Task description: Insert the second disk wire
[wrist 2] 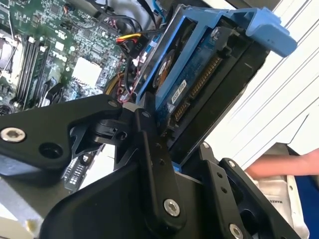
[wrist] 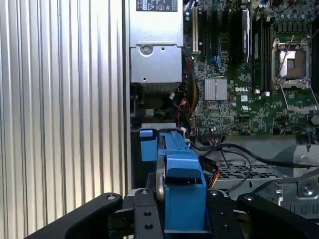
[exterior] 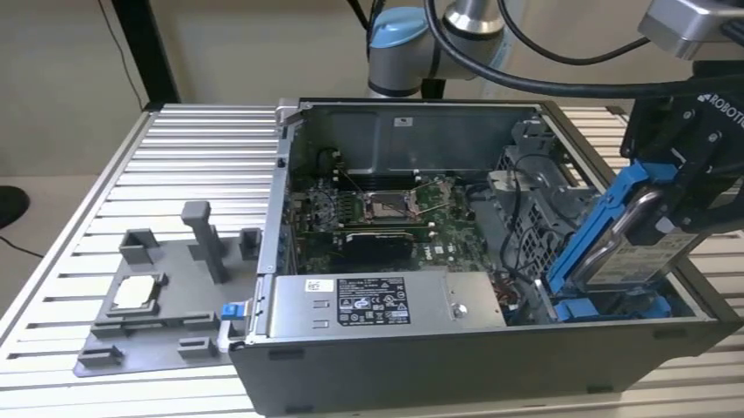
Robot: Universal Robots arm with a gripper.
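My gripper (exterior: 678,202) is shut on a disk drive in a blue carrier (exterior: 616,235), held tilted over the open computer case (exterior: 465,366) at the exterior view's right. Black fingers (wrist: 144,211) flank the blue carrier (wrist: 182,186) in the first wrist view. In the second wrist view the drive's connector edge (wrist 2: 197,87) faces outward above the gripper (wrist 2: 174,147). The disk wire (wrist 2: 128,38), yellow, red and black strands ending in a dark plug, lies loose inside the case just beyond the drive. Coloured strands (wrist: 213,177) also peek out beside the carrier.
Inside the case are the motherboard (exterior: 384,205) with an open processor socket, the grey power supply (exterior: 372,300) and black looping cables (wrist: 234,154). A grey fixture plate (exterior: 152,305) sits on the slatted table (exterior: 174,174). A person's arm (wrist 2: 279,164) is at the right edge of the second wrist view.
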